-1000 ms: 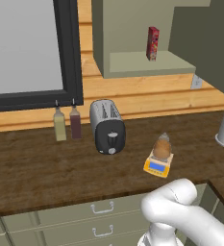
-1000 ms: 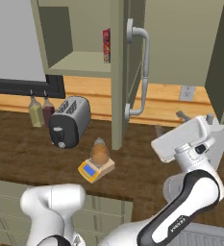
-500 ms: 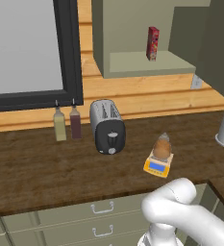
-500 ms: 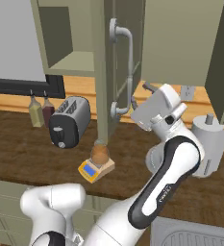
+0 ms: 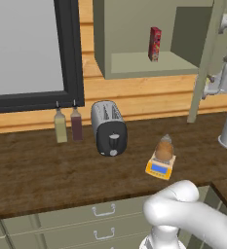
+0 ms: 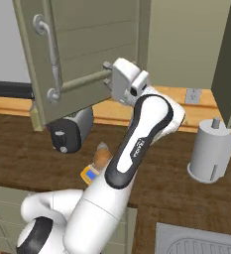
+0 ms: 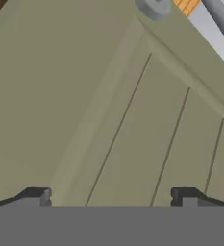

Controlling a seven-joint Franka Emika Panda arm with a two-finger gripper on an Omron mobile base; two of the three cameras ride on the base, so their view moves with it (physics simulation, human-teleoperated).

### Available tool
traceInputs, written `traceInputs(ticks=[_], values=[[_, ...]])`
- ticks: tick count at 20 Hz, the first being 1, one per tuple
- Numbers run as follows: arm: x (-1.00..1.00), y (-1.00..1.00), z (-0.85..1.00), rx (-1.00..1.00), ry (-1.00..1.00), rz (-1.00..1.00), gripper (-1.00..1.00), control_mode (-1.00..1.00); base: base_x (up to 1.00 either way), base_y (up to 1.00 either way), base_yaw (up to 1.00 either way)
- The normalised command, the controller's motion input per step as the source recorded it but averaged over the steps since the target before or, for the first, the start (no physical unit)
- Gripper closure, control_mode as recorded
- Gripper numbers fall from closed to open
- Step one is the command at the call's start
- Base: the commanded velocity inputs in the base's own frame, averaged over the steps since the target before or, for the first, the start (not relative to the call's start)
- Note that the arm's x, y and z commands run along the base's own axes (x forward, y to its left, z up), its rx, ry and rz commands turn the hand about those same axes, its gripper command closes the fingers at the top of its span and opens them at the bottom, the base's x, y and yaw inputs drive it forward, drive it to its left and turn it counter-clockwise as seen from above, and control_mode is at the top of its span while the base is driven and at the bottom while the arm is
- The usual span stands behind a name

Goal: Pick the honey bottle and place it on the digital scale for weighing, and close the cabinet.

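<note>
Now | ribbed amber honey bottle (image 5: 164, 148) on flat scale (image 5: 160, 168) | end effector (image 7: 111, 194) spread wide, empty, against panelled cabinet door (image 6: 89, 54)

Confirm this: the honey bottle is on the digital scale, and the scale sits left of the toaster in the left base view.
Wrong side. In the left base view the digital scale, with the honey bottle on it, sits right of the toaster, not left. The rest holds.

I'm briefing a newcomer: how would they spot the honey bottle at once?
Start at the silver-black toaster on the wooden counter. Just right of it and nearer the front edge sits the yellow digital scale, with the honey bottle on top. It is squat, amber and ribbed, unlike the two slim bottles left of the toaster.
</note>
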Motion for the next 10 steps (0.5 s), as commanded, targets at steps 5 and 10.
traceInputs(ticks=[5, 10], values=[[0.89, 1.0, 0.01, -0.29, -0.04, -0.24, -1.0, -1.0, 0.0, 0.0, 0.0], [0.97, 0.98, 0.0, -0.15, 0.0, -0.24, -1.0, -1.0, 0.0, 0.0, 0.0]])
